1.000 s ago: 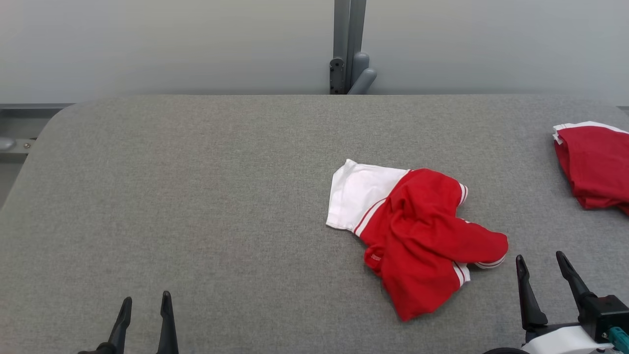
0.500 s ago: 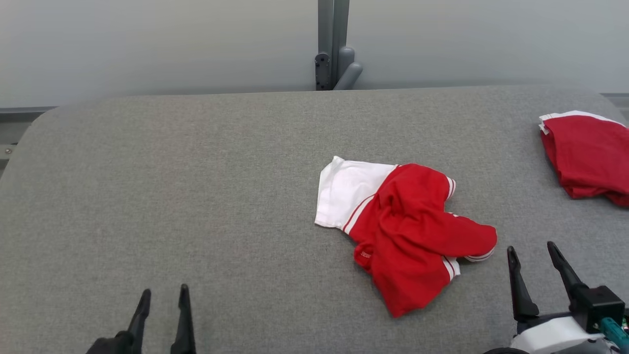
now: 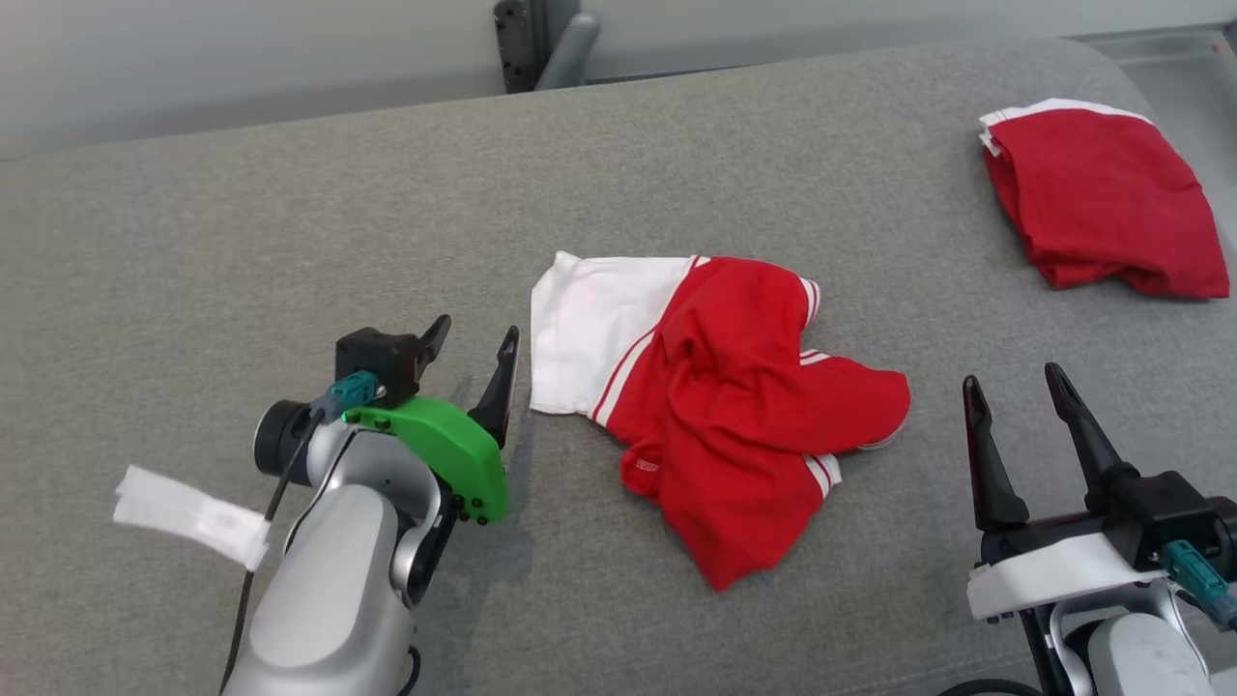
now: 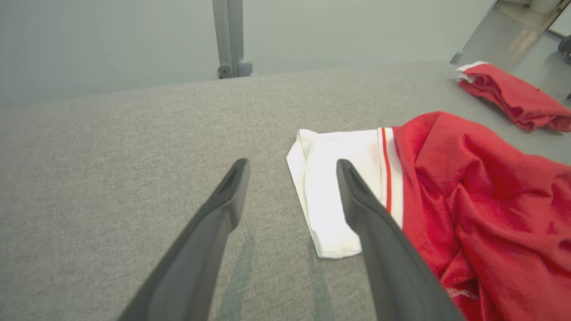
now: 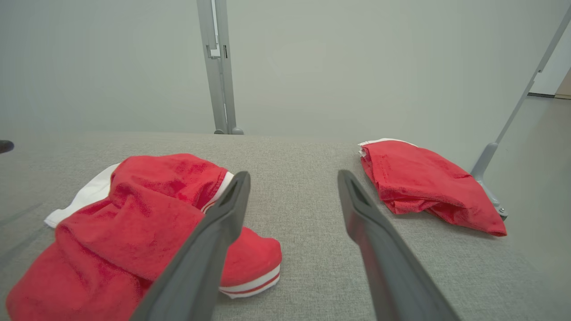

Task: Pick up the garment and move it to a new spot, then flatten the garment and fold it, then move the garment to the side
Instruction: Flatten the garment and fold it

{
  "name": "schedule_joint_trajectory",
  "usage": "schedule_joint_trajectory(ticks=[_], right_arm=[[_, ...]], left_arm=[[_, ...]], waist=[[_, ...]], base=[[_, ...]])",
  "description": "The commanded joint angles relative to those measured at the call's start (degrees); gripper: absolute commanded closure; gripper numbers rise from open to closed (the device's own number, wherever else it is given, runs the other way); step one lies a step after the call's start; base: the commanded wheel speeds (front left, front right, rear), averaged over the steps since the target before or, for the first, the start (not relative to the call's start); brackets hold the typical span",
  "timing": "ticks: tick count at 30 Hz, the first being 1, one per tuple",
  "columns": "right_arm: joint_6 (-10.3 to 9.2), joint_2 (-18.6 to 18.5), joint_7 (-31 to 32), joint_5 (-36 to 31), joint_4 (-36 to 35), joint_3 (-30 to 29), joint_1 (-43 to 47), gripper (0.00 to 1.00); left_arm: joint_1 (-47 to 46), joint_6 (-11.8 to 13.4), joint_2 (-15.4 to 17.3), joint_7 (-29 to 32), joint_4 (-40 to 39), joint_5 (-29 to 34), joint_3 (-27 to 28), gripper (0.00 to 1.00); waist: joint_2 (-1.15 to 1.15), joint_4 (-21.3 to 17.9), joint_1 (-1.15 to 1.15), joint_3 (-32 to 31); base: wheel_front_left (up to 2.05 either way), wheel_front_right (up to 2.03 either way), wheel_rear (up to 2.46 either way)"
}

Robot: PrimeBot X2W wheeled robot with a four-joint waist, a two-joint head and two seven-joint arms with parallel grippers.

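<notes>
One grey fabric-covered table [image 3: 242, 222] takes up most of the head view. We read it as a clock face, with twelve at the far edge and six at our own body.

Next in size is the garment [image 3: 734, 406], a red top with a white panel and red-and-white striped trim. It lies crumpled a little toward three o'clock of the table's middle, free of both grippers. Its white panel points to ten o'clock, its red bulk sags toward five, and one cuffed sleeve reaches out at three.

A second red garment [image 3: 1102, 193], a rough bundle with a white edge at its eleven o'clock corner, sits well apart at the table's two o'clock corner.

Our left arm [image 3: 329, 580], silver with a green cover [image 3: 445, 445] at the wrist, comes in from seven o'clock. The left gripper [image 3: 477, 329] stands at nine o'clock of the garment, just beside the white panel, with its two dark fingers spread wide and nothing between them. From the wrist, one finger [image 4: 370, 214] crosses the white panel's edge while the other lies over bare table. We cannot tell whether either touches.

The right gripper [image 3: 1011, 375] is at four o'clock of the garment, near the sleeve but apart from it, fingers likewise spread and empty.

A grey post [image 3: 522, 39] rises at twelve behind the table. Smallest, a white tag [image 3: 188, 512] hangs on the left arm's cable.
</notes>
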Motion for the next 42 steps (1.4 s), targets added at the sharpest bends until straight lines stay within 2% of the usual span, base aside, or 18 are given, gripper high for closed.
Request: schedule_joint_trajectory(ticks=[1, 4, 10, 16, 17, 18, 19, 20, 25, 31, 42], right_arm=[[-0.09, 0.23, -0.36, 0.29, 0.01, 0.1, -1.16, 0.0], [-0.09, 0.79, -0.36, 0.51, 0.37, 0.16, -2.21, 0.0], [-0.09, 1.26, -0.36, 0.5, 0.6, -0.11, -2.99, 0.0], [-0.09, 1.42, -0.36, 0.26, 0.92, -0.22, -3.22, 0.0], [-0.09, 1.47, -0.36, 0.26, 0.96, -0.22, -3.29, 0.0], [-0.09, 1.47, -0.36, 0.26, 0.96, -0.22, -3.29, 0.0], [-0.09, 1.45, -0.36, 0.29, 0.99, -0.26, -3.21, 0.0], [-0.09, 1.46, -0.36, 0.3, 1.07, -0.3, -3.15, 0.0], [-0.09, 1.52, -0.36, 0.43, 1.28, -0.86, -2.6, 0.0], [-0.09, 1.53, -0.37, 0.67, 1.63, -1.17, -1.54, 0.0], [-0.09, 0.93, -0.36, 0.83, 1.95, -0.98, 0.72, 0.0]], left_arm=[[-2.59, -0.12, 0.3, 1.79, 3.12, -0.12, -0.4, 0.0], [-6.95, -0.13, 0.53, 4.06, 9.09, -0.26, -1.35, 0.0], [-11.88, 0.06, 1.0, 3.67, 18.75, 0.96, -3.02, 0.0], [-13.29, 1.91, 0.86, 3.45, 27.34, 1.33, -3.67, 0.0], [-13.25, 1.73, 0.78, 3.75, 28.72, 0.83, -3.8, 0.24], [-13.25, 1.73, 0.78, 3.75, 28.72, 0.83, -3.8, 0.24], [-13.17, 1.39, 0.67, 4.24, 29.8, 0.47, -4.09, 0.66], [-12.92, 1.11, 0.55, 4.76, 30.82, -0.1, -4.48, 1.0], [-13.27, 0.06, 0.14, 3.95, 31.17, -3.8, -6.28, 1.0], [-18.78, -0.12, 0.11, 0.66, 25.25, -10.1, -6.92, 1.0], [-32.59, 0.66, 3.45, 1.32, 17.96, -11.09, -4.31, 1.0]], waist=[[-0.01, -6.25, 0.0, 6.07], [-0.01, -8.2, 0.0, 7.66], [-0.01, -9.96, 0.0, 8.6], [-0.01, -10.18, 0.0, 8.33], [-0.01, -10.1, 0.0, 8.25], [-0.01, -10.1, 0.0, 8.25], [-0.01, -10.01, 0.0, 8.17], [-0.01, -9.89, 0.0, 8.07], [-0.01, -8.85, 0.0, 7.24], [-0.01, -7.24, 0.0, 5.28], [-0.01, -5.47, 0.0, 0.87]], base=[[0.0, 0.0, 0.0], [0.0, 0.0, 0.0], [0.0, 0.0, 0.0], [0.0, 0.0, 0.0], [0.0, 0.0, 0.0], [0.0, 0.0, 0.0], [0.0, 0.0, 0.0], [0.0, 0.0, 0.0], [0.0, 0.0, 0.0], [0.0, 0.0, 0.0], [0.0, 0.0, 0.0]])
